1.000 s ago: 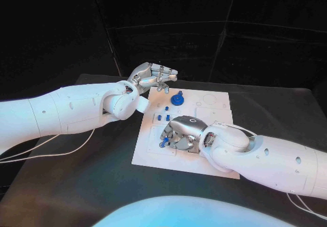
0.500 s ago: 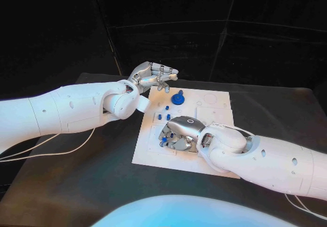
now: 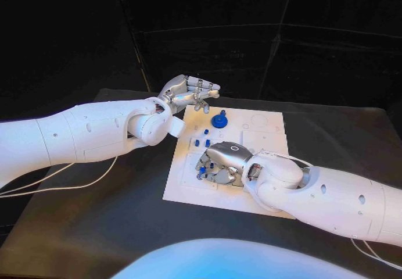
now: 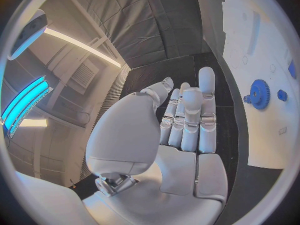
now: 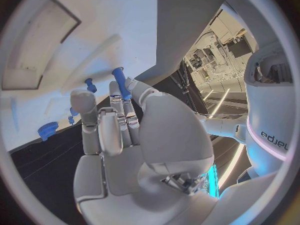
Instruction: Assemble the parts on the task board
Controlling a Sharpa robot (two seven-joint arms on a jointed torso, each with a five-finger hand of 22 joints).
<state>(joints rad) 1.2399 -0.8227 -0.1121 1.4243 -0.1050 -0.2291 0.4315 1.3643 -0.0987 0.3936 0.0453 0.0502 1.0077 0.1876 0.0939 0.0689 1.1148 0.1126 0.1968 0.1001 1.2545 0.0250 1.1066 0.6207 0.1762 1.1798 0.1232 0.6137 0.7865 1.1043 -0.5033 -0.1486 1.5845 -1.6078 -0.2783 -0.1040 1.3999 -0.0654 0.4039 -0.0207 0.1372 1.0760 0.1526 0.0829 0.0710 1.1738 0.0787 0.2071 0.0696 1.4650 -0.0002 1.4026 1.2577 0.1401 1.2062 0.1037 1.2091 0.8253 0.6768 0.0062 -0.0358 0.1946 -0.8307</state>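
Observation:
The white task board (image 3: 261, 138) lies mid-table. My right hand (image 3: 223, 163) is palm down over its near-left part, fingers curled onto it. In the right wrist view a blue peg (image 5: 121, 83) stands up between the thumb and a finger of that hand (image 5: 125, 135), pinched there. A blue gear (image 3: 218, 121) sits near the board's far edge, with small blue pieces (image 3: 201, 142) between it and my right hand. My left hand (image 3: 189, 93) hovers above the board's far-left corner; its palm (image 4: 181, 150) is bare, fingers partly curled, and the gear (image 4: 259, 94) lies off to one side.
White cables (image 3: 75, 186) trail over the black table (image 3: 100, 232) under my left arm. The board's right half has shallow recesses and outlines (image 3: 266, 124). My right forearm (image 3: 335, 197) covers the board's near-right corner.
My right hand has hardly shifted. The left hand has barely moved.

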